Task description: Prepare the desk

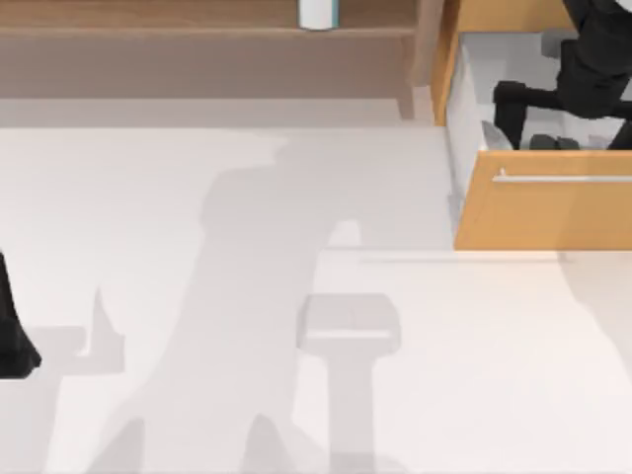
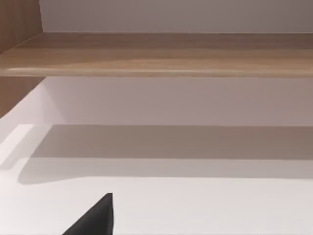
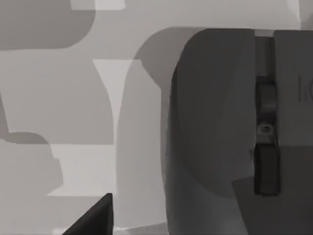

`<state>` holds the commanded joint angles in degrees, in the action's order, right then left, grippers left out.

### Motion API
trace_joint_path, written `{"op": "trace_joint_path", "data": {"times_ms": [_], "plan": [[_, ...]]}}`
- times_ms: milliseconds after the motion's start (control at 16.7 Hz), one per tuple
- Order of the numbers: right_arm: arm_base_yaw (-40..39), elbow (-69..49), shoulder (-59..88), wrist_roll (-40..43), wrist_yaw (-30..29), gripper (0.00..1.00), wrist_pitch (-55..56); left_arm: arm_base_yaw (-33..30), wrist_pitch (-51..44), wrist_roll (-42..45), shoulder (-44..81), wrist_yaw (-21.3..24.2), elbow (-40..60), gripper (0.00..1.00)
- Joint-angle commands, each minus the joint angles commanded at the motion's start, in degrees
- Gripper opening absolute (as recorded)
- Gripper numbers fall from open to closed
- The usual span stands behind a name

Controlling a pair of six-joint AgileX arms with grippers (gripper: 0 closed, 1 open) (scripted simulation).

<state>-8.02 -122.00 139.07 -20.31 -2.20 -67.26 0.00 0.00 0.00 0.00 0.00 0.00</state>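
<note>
The white counter [image 1: 197, 296] carries an open orange-wood drawer [image 1: 543, 212] at its far right. The right gripper [image 1: 553, 138] reaches inside that drawer, above a grey computer mouse [image 3: 220, 137]; whether it grips, I cannot tell. The left arm [image 1: 12, 336] waits far left of the drawer.

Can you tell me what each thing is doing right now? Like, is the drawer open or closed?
drawer: pulled open, its pale inside showing.
computer mouse: dark grey, lying flat on the drawer floor.
right gripper: reaching down into the drawer.
left arm: parked at the desk's left edge.
white cylinder: standing on the wooden shelf.
desk: white top.
</note>
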Motion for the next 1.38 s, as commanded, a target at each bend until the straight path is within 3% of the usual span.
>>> {"op": "trace_joint_path", "data": {"times_ms": [1320,1380], "plan": [[-0.04,3.16,1.87,0.0,-0.02,1.0,5.06,0.0,0.0,0.0,0.0,0.0,0.0,1.0],[-0.04,3.16,1.87,0.0,-0.02,0.92,5.06,0.0,0.0,0.0,0.0,0.0,0.0,1.0]]}}
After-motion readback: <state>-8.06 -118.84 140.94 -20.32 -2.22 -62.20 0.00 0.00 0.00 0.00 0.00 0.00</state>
